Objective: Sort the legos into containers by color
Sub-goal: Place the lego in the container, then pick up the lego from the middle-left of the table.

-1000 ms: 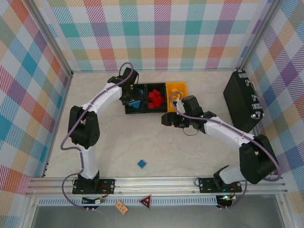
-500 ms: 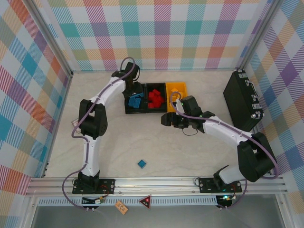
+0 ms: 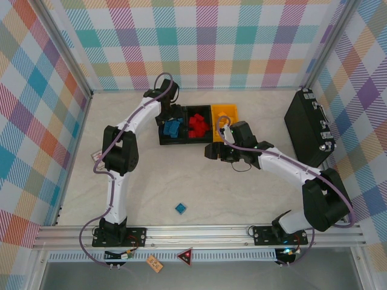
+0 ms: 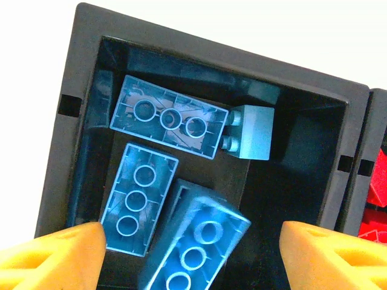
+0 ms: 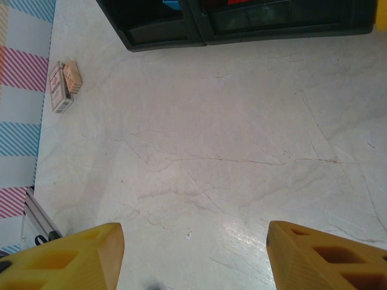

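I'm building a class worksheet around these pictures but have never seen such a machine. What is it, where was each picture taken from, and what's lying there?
These are two robot arms bolted to a table, each ending in a two-finger gripper. The wide picture looks down from above. The other two come from cameras on the wrists; the orange shapes at their bottom corners are the fingers. The left gripper hangs open above a black bin holding five blue bricks. Beside it stand a second black bin of red bricks and a yellow-orange bin. The right gripper is open above bare table. One blue brick lies loose near the arm bases. Neither gripper holds anything. A black case is at the right.
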`<state>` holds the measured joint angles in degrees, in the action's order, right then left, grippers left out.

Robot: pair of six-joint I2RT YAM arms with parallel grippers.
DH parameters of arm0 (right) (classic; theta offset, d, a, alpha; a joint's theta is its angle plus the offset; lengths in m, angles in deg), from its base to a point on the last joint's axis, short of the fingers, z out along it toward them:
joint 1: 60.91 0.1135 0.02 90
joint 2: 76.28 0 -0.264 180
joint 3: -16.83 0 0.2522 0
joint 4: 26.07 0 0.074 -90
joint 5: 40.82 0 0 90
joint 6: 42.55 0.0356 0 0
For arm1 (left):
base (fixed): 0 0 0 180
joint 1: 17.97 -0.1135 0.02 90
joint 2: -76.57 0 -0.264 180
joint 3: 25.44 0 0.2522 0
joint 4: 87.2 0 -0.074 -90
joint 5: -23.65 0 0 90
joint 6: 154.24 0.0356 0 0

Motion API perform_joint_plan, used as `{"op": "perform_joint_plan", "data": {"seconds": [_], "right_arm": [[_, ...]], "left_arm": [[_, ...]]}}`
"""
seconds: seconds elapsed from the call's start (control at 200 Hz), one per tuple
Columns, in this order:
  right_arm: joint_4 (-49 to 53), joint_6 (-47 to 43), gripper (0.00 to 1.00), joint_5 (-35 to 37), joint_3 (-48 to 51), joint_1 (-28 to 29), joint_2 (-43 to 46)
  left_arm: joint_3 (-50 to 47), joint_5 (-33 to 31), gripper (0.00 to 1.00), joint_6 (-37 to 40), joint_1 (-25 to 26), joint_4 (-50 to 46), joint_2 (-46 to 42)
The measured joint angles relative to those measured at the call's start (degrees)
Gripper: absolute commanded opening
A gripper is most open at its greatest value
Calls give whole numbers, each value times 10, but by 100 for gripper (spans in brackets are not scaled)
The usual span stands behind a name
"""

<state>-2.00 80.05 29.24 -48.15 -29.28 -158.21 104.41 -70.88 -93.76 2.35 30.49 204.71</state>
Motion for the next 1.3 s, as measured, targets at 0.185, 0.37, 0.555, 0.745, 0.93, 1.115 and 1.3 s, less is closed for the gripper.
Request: {"op": "perform_joint_plan", "data": {"seconds": [0.185, 0.37, 0.555, 0.745, 0.93, 1.115, 1.3], "right_arm": [[3, -1, 64, 0, -9, 3, 0], [7, -5, 64, 0, -15, 3, 0], [16, -16, 64, 0, -15, 3, 0], [44, -35, 64, 0, -20, 3, 0], [78, -60, 64, 0, -30, 3, 0], [121, -82, 64, -8, -30, 3, 8], [153, -100, 65, -35, -21, 3, 30]], "left_arm": [[-14, 19, 73, 0, 0, 8, -9], [-72, 46, 71, 4, 2, 17, -71], [-125, 72, 70, 14, 8, 27, -143], [-184, 97, 68, 36, 21, 40, -191], [-253, 130, 68, 70, 39, 43, -230], [-354, 164, 67, 101, 76, 56, -289], [-443, 180, 67, 129, 124, 60, -335]]}}
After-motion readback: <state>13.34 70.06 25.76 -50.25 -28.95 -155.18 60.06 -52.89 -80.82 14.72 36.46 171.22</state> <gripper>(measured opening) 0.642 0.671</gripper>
